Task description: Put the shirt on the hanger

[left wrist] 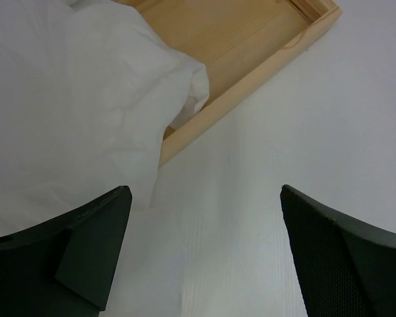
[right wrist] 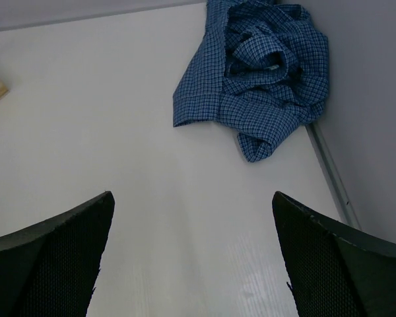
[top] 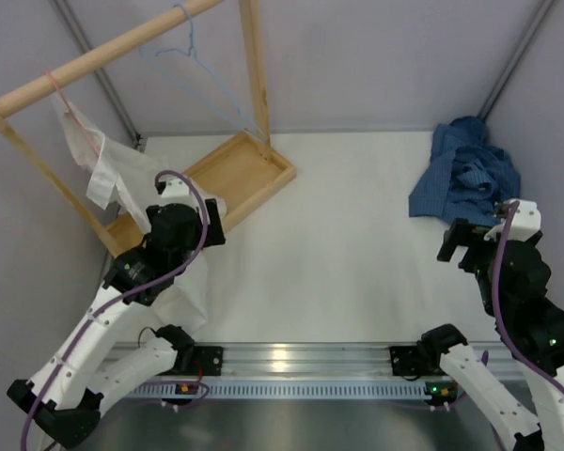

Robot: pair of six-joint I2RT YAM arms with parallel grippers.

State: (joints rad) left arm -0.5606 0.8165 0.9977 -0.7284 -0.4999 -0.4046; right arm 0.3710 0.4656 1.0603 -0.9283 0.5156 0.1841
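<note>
Over at the far right of the table, the shirt sits in a crumpled heap. It looks light, soft and floppy, likely to sag and slip, so we'd pinch the collar or a shoulder, not a sleeve. Our right gripper hovers just near of it, spread wide and holding nothing. Our left gripper is spread and bare too, beside the white garment. The hanger hangs on the wooden rail at the far left, well apart from the shirt.
</note>
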